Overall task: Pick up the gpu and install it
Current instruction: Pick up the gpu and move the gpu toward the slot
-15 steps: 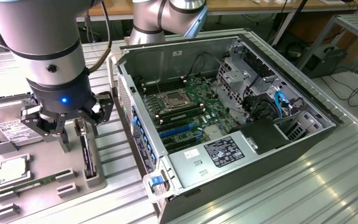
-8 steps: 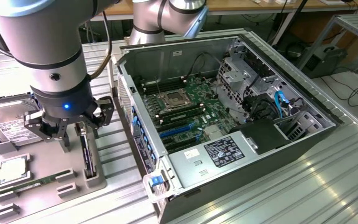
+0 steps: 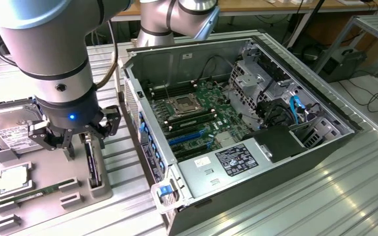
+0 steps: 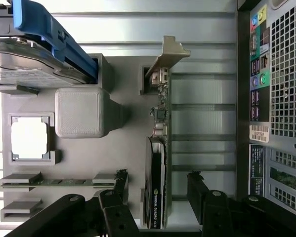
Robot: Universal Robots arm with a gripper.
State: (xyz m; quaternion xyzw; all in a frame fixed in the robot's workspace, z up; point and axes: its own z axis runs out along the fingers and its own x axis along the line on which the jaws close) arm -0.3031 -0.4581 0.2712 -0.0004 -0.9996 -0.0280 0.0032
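The gpu (image 4: 157, 163) is a thin dark card with a silver bracket (image 4: 170, 52) at one end. It stands on edge in a slot of the grey parts tray (image 4: 123, 153). In the exterior view the gpu (image 3: 92, 167) sits at the tray's right side, just left of the open computer case. My gripper (image 4: 157, 177) hangs over it, open, with one black fingertip (image 4: 120, 175) on each side of the card. The exterior view shows the gripper (image 3: 84, 145) low above the tray (image 3: 51, 172). Nothing is held.
The open computer case (image 3: 241, 123) lies with its motherboard (image 3: 196, 118) exposed; its rear panel (image 4: 276, 98) runs alongside the tray. The tray also carries a hard drive (image 3: 12, 130) with a blue clip (image 4: 54, 37), a processor (image 4: 30, 138), a memory stick (image 4: 54, 181) and a grey block (image 4: 81, 112).
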